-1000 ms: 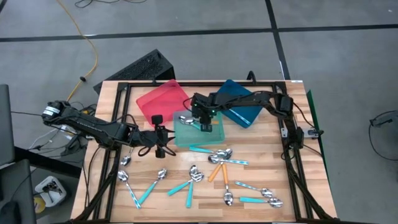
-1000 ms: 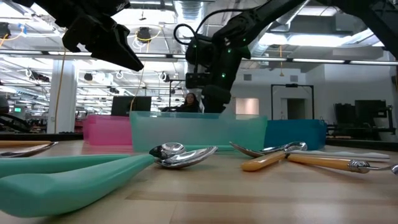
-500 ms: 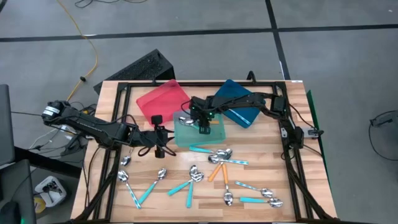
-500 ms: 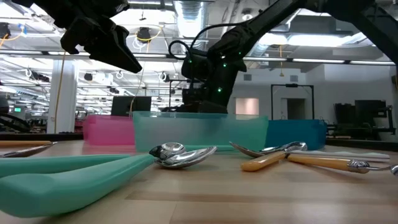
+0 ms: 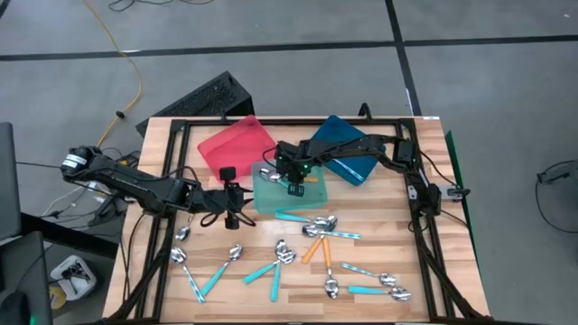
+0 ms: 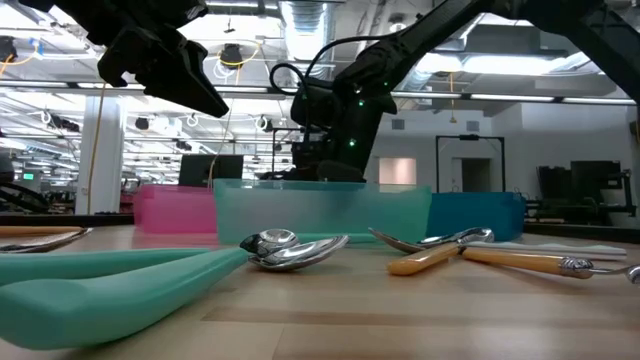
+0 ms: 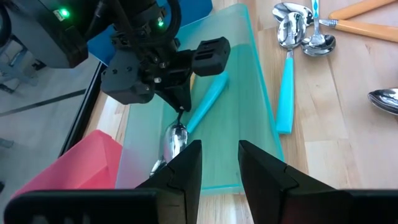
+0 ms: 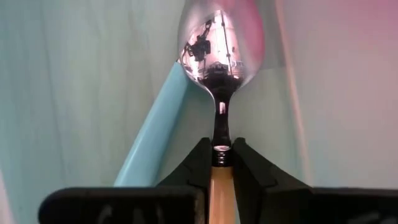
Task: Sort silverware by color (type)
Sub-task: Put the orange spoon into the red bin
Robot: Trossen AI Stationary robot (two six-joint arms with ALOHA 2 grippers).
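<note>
Right gripper (image 8: 216,163) is down in your teal tray (image 7: 249,124), fingers pinched on an orange-handled spoon (image 8: 219,62) beside a teal spoon (image 7: 202,106) there. Left gripper (image 7: 219,165) hovers nearby, partly open, empty. Other spoons (image 5: 307,257) lie scattered on the table (image 5: 452,271)

Wooden table (image 5: 379,236) bears three trays (image 5: 237,144), scattered spoons (image 5: 321,236).

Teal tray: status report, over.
Right gripper in teal tray, jaws shut on orange spoon. Left gripper beside tray, jaws open, empty. Teal spoon lies right beside the held one.
</note>
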